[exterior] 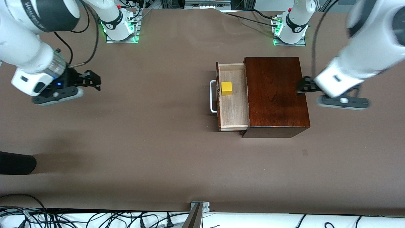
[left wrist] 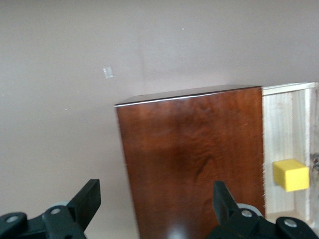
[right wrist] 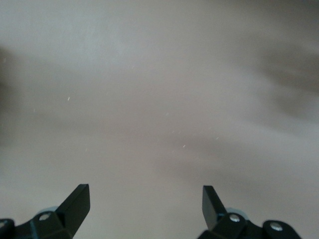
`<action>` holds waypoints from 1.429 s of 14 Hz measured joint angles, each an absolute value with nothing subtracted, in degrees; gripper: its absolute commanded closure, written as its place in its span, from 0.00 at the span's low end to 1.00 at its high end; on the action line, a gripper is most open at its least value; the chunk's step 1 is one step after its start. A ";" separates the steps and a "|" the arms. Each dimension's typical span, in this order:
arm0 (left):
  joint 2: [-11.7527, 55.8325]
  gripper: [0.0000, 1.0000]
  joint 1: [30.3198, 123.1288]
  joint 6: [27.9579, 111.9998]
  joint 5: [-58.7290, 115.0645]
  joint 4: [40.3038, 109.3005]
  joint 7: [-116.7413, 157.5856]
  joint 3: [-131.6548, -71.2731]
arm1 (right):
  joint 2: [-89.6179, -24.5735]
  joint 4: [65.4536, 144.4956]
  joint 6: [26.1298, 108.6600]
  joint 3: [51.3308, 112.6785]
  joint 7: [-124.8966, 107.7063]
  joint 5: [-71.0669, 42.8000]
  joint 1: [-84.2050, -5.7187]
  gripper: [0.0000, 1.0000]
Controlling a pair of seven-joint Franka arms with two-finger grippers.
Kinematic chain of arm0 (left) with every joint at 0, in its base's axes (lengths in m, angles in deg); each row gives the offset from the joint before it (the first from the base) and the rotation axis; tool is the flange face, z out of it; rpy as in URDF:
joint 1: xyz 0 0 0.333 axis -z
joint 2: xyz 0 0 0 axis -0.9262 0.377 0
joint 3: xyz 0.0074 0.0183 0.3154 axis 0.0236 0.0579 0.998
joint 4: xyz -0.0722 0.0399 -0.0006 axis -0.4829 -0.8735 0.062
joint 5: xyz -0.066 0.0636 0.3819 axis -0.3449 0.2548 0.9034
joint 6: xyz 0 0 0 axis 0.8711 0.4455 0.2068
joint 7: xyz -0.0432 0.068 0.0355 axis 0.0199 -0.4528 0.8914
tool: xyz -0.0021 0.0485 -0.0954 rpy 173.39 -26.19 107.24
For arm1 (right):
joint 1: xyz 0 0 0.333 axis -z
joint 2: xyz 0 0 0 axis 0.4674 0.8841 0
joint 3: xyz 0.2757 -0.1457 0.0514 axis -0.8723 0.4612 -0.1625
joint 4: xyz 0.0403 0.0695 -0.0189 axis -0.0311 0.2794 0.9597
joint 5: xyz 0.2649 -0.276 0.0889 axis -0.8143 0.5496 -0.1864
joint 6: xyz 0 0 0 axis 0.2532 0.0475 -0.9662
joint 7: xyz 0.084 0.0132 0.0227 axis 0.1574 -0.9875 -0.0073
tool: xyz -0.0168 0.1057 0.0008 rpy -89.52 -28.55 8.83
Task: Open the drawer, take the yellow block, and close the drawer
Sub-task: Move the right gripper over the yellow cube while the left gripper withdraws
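The drawer (exterior: 233,104) is pulled out of the dark mahogany box (exterior: 275,95), with its white handle (exterior: 212,96) toward the right arm's end. The yellow block (exterior: 226,88) sits in the pale tray. My left gripper (exterior: 300,85) is open and empty, up at the box's edge toward the left arm's end. The left wrist view shows its fingers (left wrist: 87,199) spread over the box top (left wrist: 194,159), with the block (left wrist: 290,175) in the tray (left wrist: 286,124). My right gripper (exterior: 95,80) is open and empty over bare table at the right arm's end; it also shows in the right wrist view (right wrist: 144,199).
Brown cloth covers the table (exterior: 142,133). A black rounded object (exterior: 15,163) lies near the front edge at the right arm's end. A metal bracket (exterior: 199,207) sits at the front edge. Cables run along the front and by the bases.
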State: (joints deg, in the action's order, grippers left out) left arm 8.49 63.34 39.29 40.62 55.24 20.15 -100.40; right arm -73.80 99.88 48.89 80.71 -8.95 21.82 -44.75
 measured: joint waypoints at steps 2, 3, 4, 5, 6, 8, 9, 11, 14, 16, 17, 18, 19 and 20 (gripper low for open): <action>4.86 0.00 66.90 41.82 39.27 58.67 16.49 -91.89 | -72.70 99.87 48.58 78.96 -8.93 21.75 -46.94 0.00; 2.71 0.00 67.58 44.57 39.23 61.50 15.94 -90.10 | -72.30 99.86 48.57 78.11 -8.92 21.73 -48.52 0.00; 0.49 0.00 68.00 46.96 39.23 64.66 15.84 -89.02 | -72.01 99.85 48.58 77.32 -8.48 21.70 -50.31 0.00; -1.35 0.00 68.26 48.10 39.23 67.43 15.84 -88.37 | -71.85 99.84 48.58 76.44 -7.34 21.65 -52.20 0.00; -2.73 0.00 68.37 48.17 39.23 69.34 15.84 -88.10 | -71.68 99.81 48.72 75.38 -6.01 21.58 -54.37 0.00; -3.93 0.00 68.48 47.73 39.23 70.85 15.84 -88.03 | -70.69 99.58 51.44 73.30 -4.64 21.56 -59.80 0.00; -4.02 0.00 68.50 47.61 39.23 71.01 15.84 -88.00 | -69.35 98.64 53.86 72.62 -4.40 21.59 -63.29 0.00; -4.01 0.00 68.54 47.56 39.23 71.09 15.84 -87.96 | -64.34 94.48 58.02 71.85 -4.24 21.64 -69.77 0.00; -3.99 0.00 68.59 47.53 39.23 71.14 15.84 -87.96 | -53.23 85.36 64.04 71.45 -4.07 25.68 -78.71 0.00; -3.98 0.00 68.59 47.48 39.23 71.16 15.83 -87.94 | -47.47 80.95 66.88 71.46 -4.01 27.42 -82.21 0.00; -3.98 0.00 68.59 47.48 39.23 71.17 15.83 -87.94 | -45.21 79.77 69.39 71.48 -3.78 28.55 -83.48 0.00; -3.98 0.00 68.59 47.47 39.23 71.18 15.83 -87.94 | -43.25 79.07 71.99 71.51 -3.63 30.63 -84.58 0.00; -3.97 0.00 68.59 47.46 39.23 71.19 15.83 -87.94 | -41.66 78.67 73.76 71.55 -3.20 32.81 -85.30 0.00; -3.97 0.00 68.59 47.46 39.23 71.20 15.83 -87.93 | -40.46 78.34 74.58 71.64 -1.42 34.07 -85.56 0.00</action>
